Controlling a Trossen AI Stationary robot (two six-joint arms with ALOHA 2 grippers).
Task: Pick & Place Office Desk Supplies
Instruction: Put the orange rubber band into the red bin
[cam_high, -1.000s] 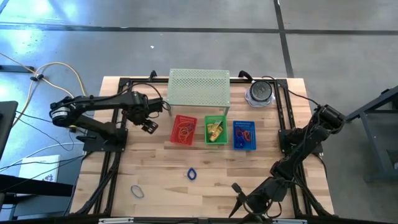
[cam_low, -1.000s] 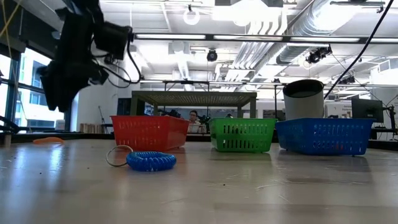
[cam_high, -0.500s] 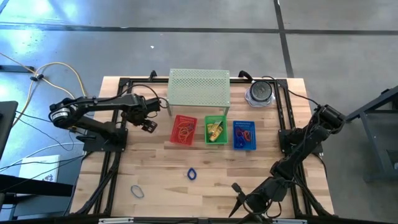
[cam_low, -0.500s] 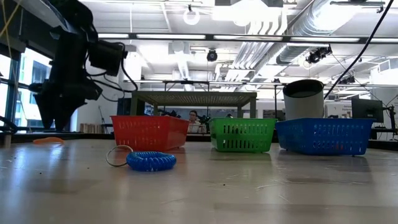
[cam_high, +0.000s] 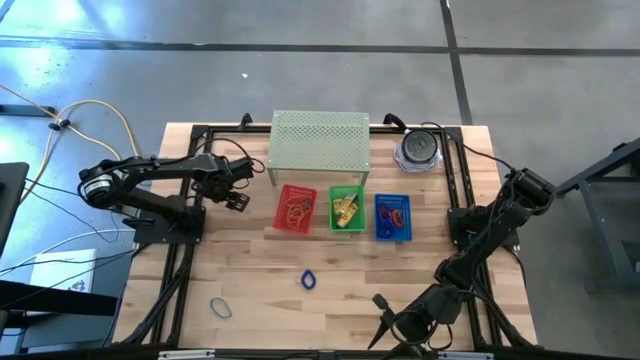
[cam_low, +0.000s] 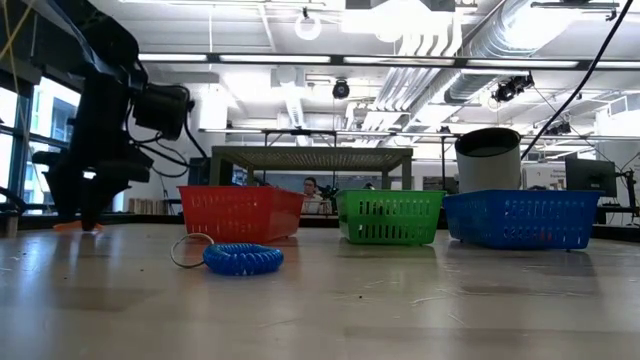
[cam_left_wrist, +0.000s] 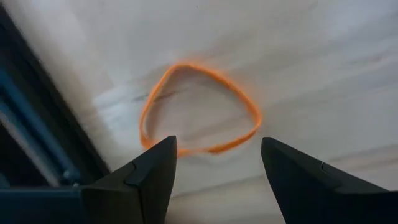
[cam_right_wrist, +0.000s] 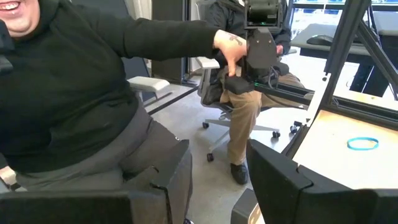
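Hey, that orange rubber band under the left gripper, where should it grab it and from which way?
Probably straight down from above: the orange rubber band lies flat on the table. Pinch one thin strand, likely the stretch nearest the left gripper, whose jaws stand open on either side of it.

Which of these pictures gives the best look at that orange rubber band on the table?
The left wrist view: the orange rubber band lies flat on the wood, framed by the left gripper, fingers open. The low view shows only an orange sliver. From above, that arm hides it. The right wrist view misses it.
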